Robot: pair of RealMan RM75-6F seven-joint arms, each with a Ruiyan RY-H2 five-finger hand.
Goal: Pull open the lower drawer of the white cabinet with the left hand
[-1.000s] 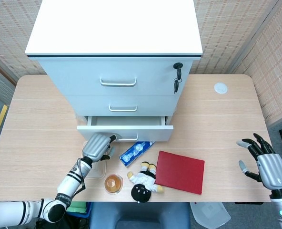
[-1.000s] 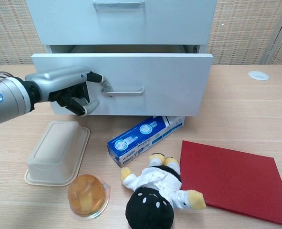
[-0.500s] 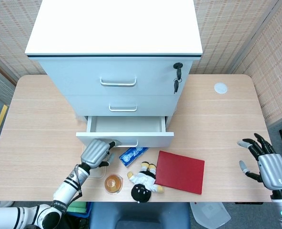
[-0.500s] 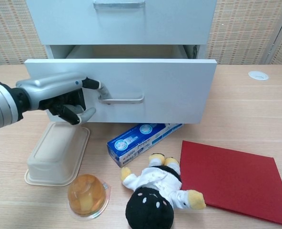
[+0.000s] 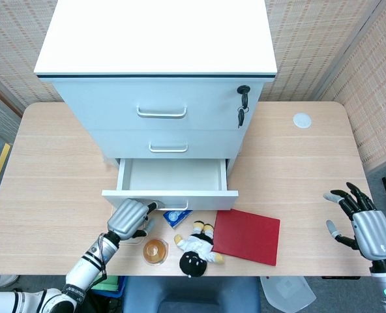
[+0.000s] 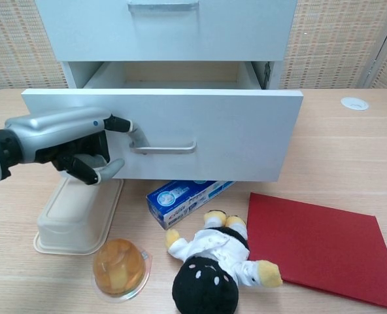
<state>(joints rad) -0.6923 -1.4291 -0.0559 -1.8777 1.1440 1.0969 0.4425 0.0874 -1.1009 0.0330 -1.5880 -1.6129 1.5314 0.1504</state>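
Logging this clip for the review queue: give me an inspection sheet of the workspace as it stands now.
Surface: light wood table, cabinet standing on it.
Job's things: white cabinet; lower drawer pulled partly out, nothing seen in the visible part; left hand has a finger hooked on the left end of the drawer handle.
Clutter: beige container upside down, blue box partly under the drawer front, jelly cup, plush doll, red folder.
Hands: right hand holds nothing, fingers spread.
Cables: thin wires along the left wrist.
Surroundings: woven wall panels; keys in the top drawer lock.
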